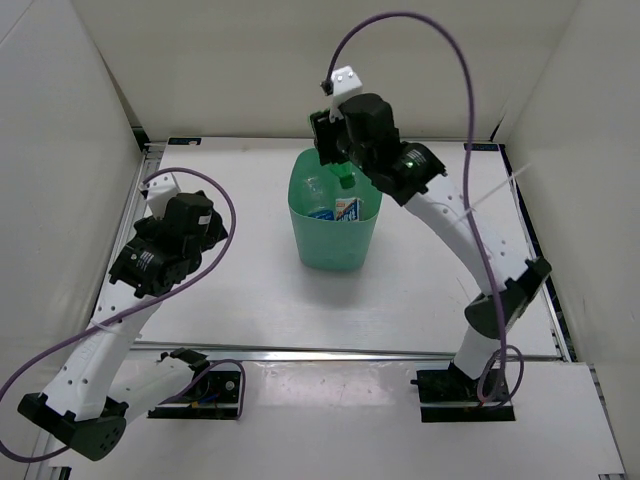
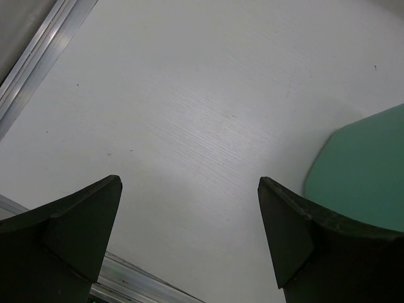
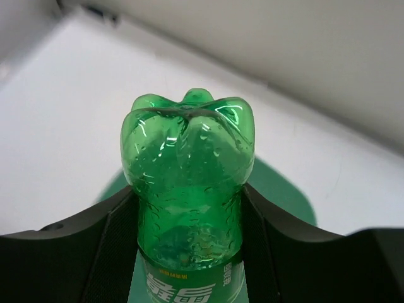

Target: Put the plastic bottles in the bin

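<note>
A: Gripping what, the right gripper (image 3: 189, 218)?
B: Clenched on the translucent green plastic bottle (image 3: 188, 158), above the tall mint-green plastic bin (image 1: 335, 245) at the overhead view's centre.
A: And the left gripper (image 2: 189, 233)?
B: Spread apart, holding nothing, over the white table (image 2: 189, 95) at left.

1. The table (image 1: 250, 300) is a flat white board, faintly grained, with a few tiny dark specks (the left wrist view shows them best).
2. An aluminium rail (image 1: 330, 352) runs along its near edge.
3. The bin (image 1: 335, 245) stands upright on it, about midway across and nearer the far edge.
4. The left arm base (image 1: 205, 385) and right arm base (image 1: 465, 388) sit just beyond the rail.
</note>
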Tool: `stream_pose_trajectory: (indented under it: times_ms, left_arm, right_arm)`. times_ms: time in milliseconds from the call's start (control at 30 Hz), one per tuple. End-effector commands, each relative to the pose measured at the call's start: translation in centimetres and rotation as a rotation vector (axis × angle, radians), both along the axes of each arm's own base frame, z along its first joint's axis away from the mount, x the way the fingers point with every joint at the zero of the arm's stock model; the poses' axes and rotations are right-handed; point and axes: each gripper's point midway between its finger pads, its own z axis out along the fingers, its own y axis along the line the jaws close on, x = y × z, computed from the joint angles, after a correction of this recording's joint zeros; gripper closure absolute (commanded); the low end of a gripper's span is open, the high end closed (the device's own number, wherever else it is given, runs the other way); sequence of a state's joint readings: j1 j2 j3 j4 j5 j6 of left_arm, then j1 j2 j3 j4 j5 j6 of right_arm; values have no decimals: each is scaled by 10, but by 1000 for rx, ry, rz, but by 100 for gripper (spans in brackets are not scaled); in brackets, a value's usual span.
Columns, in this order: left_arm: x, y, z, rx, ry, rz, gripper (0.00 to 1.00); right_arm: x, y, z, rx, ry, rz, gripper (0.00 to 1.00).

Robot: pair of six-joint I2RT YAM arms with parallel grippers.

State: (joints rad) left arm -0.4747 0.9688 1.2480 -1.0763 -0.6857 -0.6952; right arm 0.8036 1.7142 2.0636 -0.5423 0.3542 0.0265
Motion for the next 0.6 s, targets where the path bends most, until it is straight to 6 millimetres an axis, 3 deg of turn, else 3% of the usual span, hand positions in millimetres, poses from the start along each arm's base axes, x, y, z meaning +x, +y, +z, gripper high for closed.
stream_pose_trajectory:
  times_ms: [0,133,267,367,400,467,533,567]
  left_arm:
    - [-1,-4,13,-20,-30,-43,0]
    - [-1,-6,13,-26,-27,-52,0]
    - [-1,-8,12,-40,-27,-53,0]
    - [3,-7,13,-47,-41,-44,0]
    - [4,-8,9,-61,-36,-48,0]
    - [8,-5,7,-81,-28,-32,0]
    - [14,-7,1,-107,-5,-37,0]
    - [16,-2,-1,-121,4,-9,0]
  right_arm:
    - [-1,2,-43,-48,115,59,54]
    - [-7,-5,-53,-26,181,12,3]
    - [-17,-24,-22,71,188,-77,0]
    - [-20,-53,-7,160,240,-137,0]
    - [-32,-65,0,197,297,-136,0]
    - [-32,-86,-3,247,397,-124,0]
    - [-54,-81,-22,306,593,-19,0]
    - [-54,-96,-27,336,642,-38,0]
